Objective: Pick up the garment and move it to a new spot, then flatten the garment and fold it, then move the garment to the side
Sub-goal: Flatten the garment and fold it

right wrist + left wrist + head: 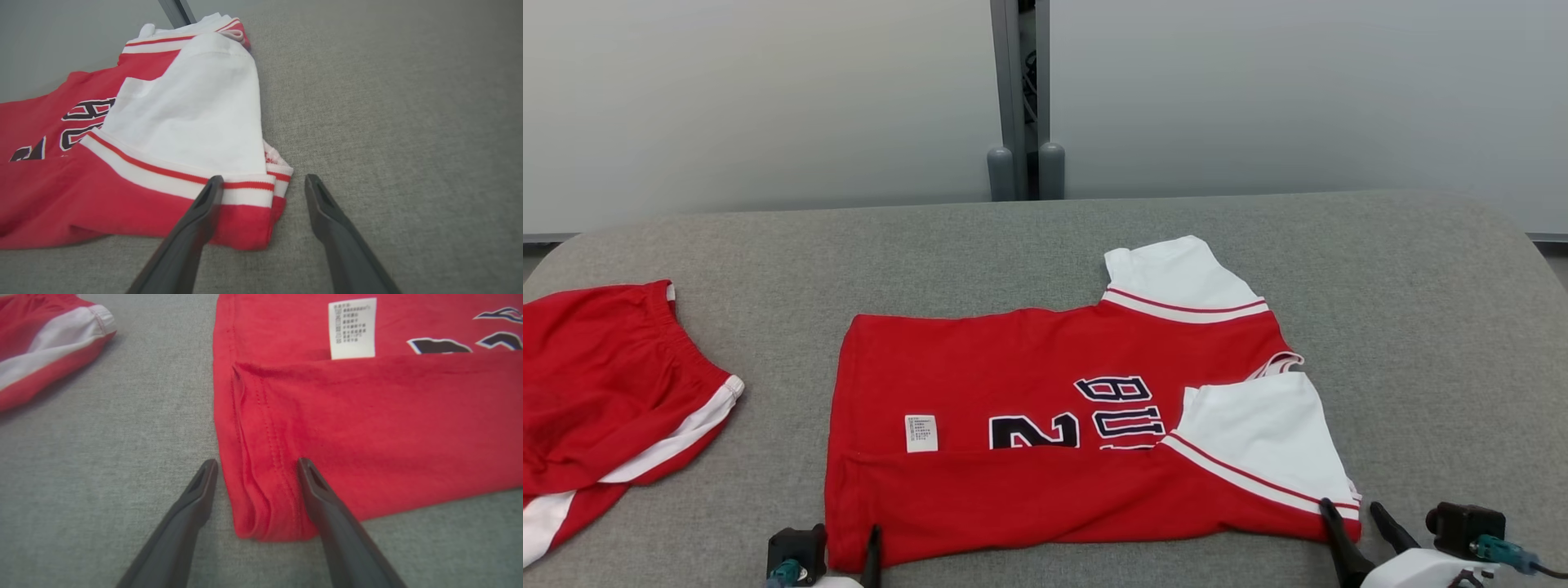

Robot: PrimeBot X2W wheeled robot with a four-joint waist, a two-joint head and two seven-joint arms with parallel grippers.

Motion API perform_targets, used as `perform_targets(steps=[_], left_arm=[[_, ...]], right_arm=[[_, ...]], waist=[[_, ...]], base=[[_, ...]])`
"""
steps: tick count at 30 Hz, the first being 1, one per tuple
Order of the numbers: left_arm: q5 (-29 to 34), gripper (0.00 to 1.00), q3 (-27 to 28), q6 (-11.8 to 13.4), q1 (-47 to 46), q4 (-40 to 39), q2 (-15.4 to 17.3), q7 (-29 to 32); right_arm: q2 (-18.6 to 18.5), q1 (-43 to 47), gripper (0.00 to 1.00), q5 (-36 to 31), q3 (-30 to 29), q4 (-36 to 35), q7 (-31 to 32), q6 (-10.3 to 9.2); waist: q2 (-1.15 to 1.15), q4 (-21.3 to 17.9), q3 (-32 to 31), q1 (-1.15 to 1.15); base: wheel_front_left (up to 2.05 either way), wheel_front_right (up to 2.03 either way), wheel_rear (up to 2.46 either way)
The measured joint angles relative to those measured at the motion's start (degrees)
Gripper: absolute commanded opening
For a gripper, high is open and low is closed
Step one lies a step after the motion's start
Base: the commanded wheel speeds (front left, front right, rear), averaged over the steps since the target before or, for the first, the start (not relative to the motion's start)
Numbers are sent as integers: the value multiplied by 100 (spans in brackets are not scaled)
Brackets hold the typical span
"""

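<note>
- garment (1054,425): red jersey with white sleeves, lying flat on the grey cloth-covered table (1045,237), centre to right in the head view, close to the near edge.
- its near long edge is folded up over the body. the fold line runs side to side just below the white care label (921,433) and covers the lower part of the dark lettering (1086,412).
- one white sleeve sticks out on the far side; the near sleeve (1266,441) is laid over the red front, its red-and-white band running slantwise toward the near right corner.
- left gripper (257,463): at the garment's near left corner, fingers spread wide and holding nothing. in the left wrist view one finger is over bare table just beside the hem and the other is over the folded red cloth, so the doubled corner sits between them. cannot tell if either presses down.
- right gripper (264,179): at the near right corner, fingers also wide apart and holding nothing. in the right wrist view one finger is over the striped band at the corner, the other over bare table just beside it.
- red shorts (613,392) with a white stripe lie at the table's left edge, well apart from the garment.
- a grey post (1021,98) stands behind the table between two pale wall panels.
</note>
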Motion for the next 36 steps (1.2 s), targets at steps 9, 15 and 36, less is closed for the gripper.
perform_targets(steps=[9,15,36], left_arm=[[-171,0,-113,-386,-219,325,-9,-8],[-213,0,-240,-587,-332,487,-14,-1],[-212,0,-1099,-1024,-392,-69,689,1157]], right_arm=[[-51,-180,0,489,494,108,0,0],[-224,-252,0,827,693,37,1,1],[-1327,-66,0,2092,1544,-1128,1288,2]], waist=[[0,10,4,0],[0,-1,-29,0],[0,-29,-221,0]], base=[[0,0,0],[0,0,0],[0,0,0]])
